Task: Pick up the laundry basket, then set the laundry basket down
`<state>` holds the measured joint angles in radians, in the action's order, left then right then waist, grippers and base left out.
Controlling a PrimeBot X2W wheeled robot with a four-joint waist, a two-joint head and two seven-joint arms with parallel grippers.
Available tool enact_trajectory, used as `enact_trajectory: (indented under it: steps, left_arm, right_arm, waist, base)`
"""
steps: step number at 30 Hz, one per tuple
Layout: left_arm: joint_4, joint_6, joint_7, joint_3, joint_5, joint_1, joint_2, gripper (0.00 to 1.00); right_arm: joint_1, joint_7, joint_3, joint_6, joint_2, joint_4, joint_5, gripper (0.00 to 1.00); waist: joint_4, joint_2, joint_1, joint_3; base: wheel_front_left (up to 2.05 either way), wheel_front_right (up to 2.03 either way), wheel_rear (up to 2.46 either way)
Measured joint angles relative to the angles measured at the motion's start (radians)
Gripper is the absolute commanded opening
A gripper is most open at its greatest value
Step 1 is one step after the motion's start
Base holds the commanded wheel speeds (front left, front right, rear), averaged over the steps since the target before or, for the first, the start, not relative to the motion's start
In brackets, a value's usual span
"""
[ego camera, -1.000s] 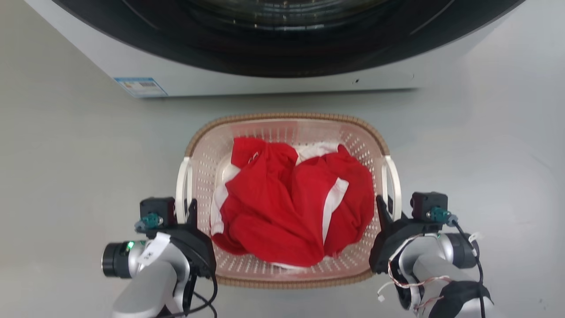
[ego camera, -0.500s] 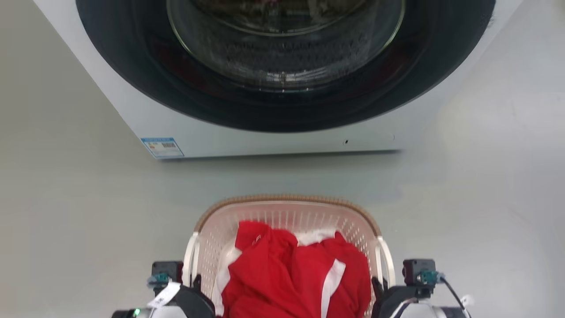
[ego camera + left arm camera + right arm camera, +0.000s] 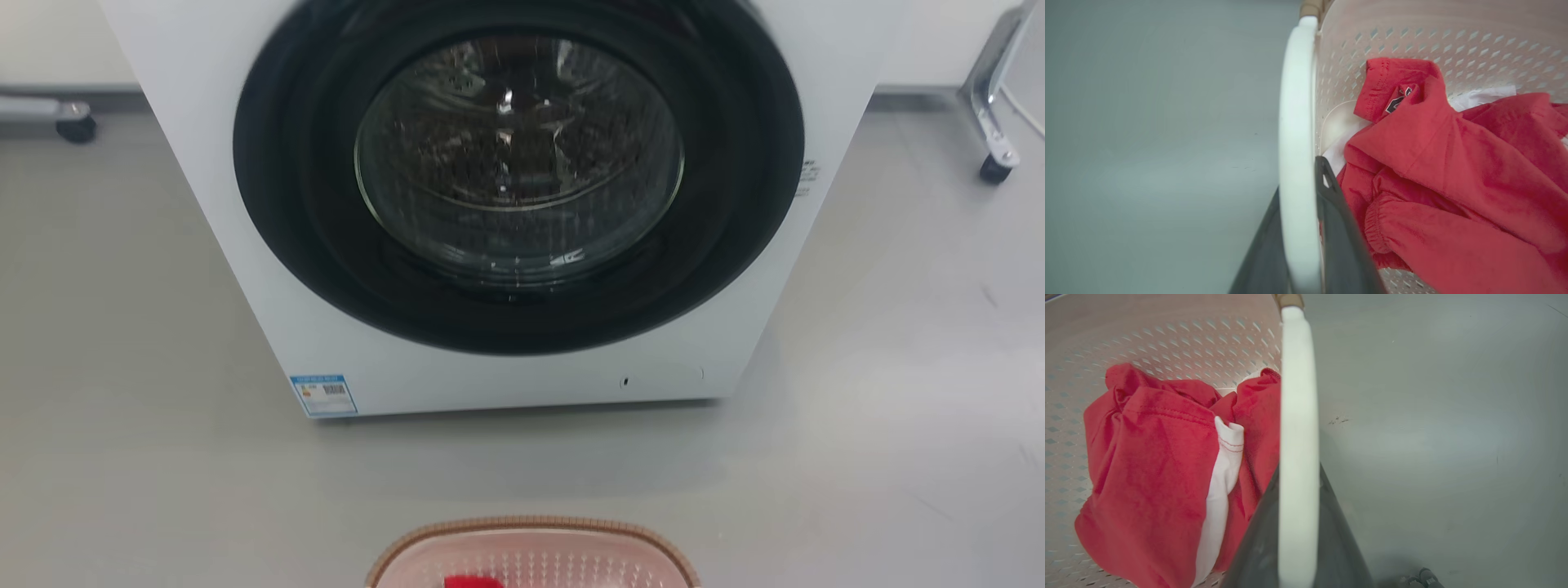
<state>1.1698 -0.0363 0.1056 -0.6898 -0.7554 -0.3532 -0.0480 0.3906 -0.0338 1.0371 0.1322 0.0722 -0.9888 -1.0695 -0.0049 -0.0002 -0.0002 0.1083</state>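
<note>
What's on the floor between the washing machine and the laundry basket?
Nothing. In the head view, the grey floor between the washing machine and the laundry basket is bare.

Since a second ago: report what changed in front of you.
The head camera tilted up: the washing machine now shows its round door, the laundry basket only at the bottom edge. Unchanged: left gripper and right gripper clamp its white handles, red garment inside.

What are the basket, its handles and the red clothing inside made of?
Basket: probably matte pale plastic, punched with small holes; its brown rim looks woven, perhaps moulded. Handle: smooth white plastic, seemingly. Clothing: soft red fabric with white panels, creased, with stitched hems.
</note>
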Motion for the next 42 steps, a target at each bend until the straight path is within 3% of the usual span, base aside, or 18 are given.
enact_trajectory:
  steps: [13,42]
  left_arm:
    - [-0.010,-0.017,-0.035,-0.034,-0.040,0.056,-0.003,0.00]
    - [-0.027,-0.044,-0.060,-0.077,-0.070,0.056,-0.001,0.00]
  right_arm:
    - [-0.050,0.031,0.039,0.003,0.001,-0.003,-0.052,0.00]
    - [-0.023,0.041,0.088,0.003,-0.003,-0.056,-0.120,0.00]
  waist:
    - [-0.011,0.0000,0.0001,-0.126]
    - [-0.013,0.0003,0.0002,-0.126]
  base:
    - [0.00,0.00,0.00]
    - [0.00,0.00,0.00]
